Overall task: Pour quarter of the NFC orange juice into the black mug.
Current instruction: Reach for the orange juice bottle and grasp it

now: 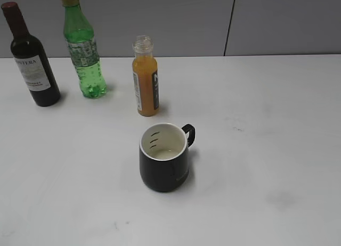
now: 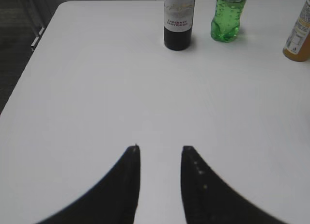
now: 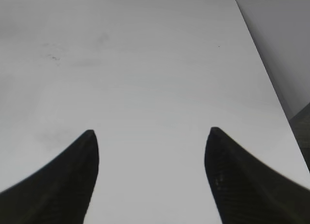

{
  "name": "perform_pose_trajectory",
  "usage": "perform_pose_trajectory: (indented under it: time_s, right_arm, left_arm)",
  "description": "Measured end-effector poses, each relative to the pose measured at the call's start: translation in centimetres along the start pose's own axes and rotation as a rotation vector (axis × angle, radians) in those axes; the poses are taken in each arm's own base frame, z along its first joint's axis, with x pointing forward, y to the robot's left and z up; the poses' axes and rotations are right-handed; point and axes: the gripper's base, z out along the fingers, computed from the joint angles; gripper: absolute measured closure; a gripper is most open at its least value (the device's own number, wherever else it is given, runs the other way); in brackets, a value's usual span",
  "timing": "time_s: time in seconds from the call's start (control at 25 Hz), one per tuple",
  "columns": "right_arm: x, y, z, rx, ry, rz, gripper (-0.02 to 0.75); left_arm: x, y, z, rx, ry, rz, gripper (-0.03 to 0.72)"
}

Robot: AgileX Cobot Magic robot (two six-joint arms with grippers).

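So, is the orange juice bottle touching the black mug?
Apart. In the exterior view the juice bottle stands behind the black mug, and a strip of bare white table shows between the bottle's base and the mug's rim.

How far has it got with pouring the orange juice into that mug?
The juice bottle already stands capless, upright behind the black mug. Nothing is in hand: the left gripper and right gripper are both open over bare table. Grasping and pouring remain, though the mug's bottom may hold a little liquid.
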Motion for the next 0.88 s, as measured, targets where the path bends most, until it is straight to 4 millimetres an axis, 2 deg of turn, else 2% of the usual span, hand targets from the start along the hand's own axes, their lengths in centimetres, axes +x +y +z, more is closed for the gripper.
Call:
perform_pose_trajectory:
  time_s: [0.88]
  right_arm:
    - [0.00,0.00,-0.01,0.001,-0.001,-0.002,0.224]
  left_arm:
    - [0.00,0.00,0.00,0.000,0.000,0.000,0.446]
